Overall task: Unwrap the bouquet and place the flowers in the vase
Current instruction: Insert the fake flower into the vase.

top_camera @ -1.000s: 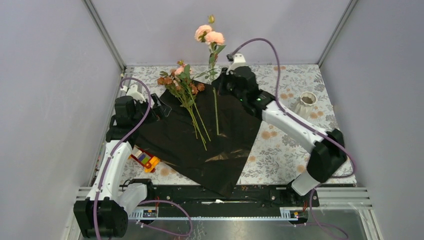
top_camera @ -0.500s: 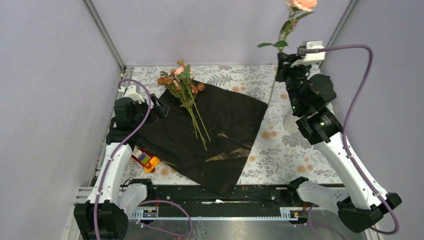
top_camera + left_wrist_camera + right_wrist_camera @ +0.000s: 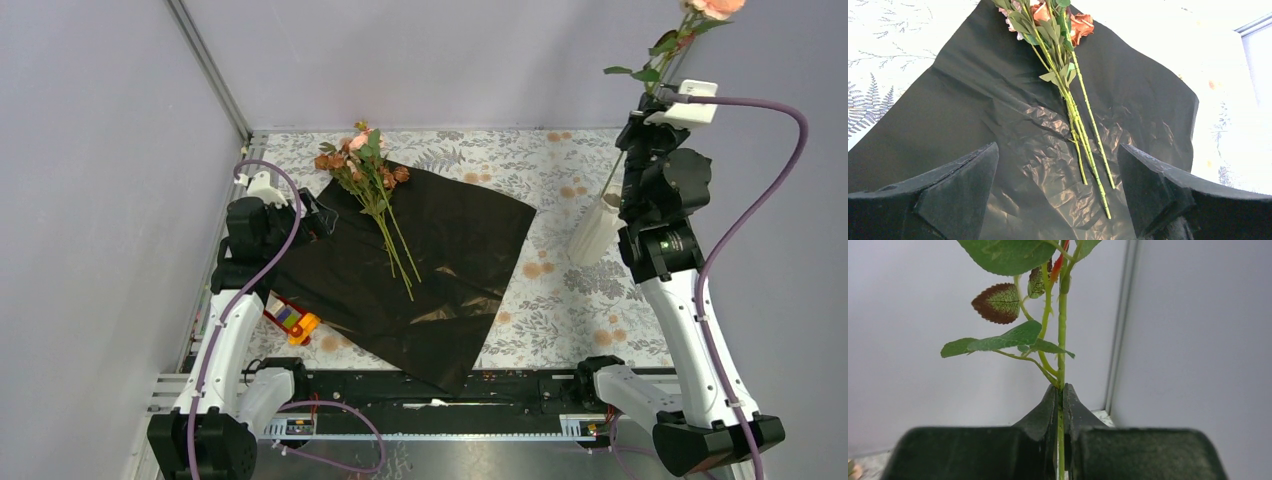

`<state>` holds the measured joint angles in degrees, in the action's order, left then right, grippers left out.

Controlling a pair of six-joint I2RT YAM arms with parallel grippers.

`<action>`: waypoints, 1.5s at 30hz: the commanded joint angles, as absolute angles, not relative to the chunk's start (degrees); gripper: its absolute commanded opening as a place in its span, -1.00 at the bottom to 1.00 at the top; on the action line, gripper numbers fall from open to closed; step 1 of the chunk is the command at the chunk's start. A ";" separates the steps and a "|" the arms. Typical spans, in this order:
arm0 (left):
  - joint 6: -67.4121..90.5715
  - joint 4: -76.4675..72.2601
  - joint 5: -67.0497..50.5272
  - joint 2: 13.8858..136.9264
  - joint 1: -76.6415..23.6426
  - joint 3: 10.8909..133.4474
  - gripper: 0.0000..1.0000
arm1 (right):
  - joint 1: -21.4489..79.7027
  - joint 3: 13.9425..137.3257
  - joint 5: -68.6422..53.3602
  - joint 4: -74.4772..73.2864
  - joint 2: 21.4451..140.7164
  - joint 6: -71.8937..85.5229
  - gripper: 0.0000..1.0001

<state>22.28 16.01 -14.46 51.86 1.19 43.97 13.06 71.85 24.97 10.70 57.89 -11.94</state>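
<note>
This is a robot test cell in a lab, not a home. Plain lilac-grey panels (image 3: 430, 60) wall in the counter (image 3: 560, 300), joined by bare aluminium posts (image 3: 208, 68). A left arm (image 3: 222, 340) and a right arm (image 3: 690, 320) in white and black are bolted to a metal rail (image 3: 400, 385), trailing purple cables (image 3: 750, 100). A floral cloth (image 3: 480, 150) covers the counter.

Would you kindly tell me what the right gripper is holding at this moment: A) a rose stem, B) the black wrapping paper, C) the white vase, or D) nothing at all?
A: the right gripper is shut on a green rose stem, which stands upright between its fingers.
</note>
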 commanded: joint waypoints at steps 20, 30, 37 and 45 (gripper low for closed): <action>20.30 14.55 -13.93 53.03 1.44 44.39 0.91 | 0.94 62.29 22.24 28.11 61.79 -10.13 -1.00; 20.04 15.19 -14.77 54.17 1.41 44.53 0.91 | 0.72 55.63 21.86 30.06 62.54 -7.71 -1.00; 20.21 15.19 -15.92 55.06 1.41 44.73 0.91 | 0.79 48.81 22.75 30.66 59.34 -6.07 -1.00; 20.61 15.10 -16.81 55.11 1.42 44.73 0.91 | 0.80 43.26 24.51 30.99 57.43 -4.97 -1.00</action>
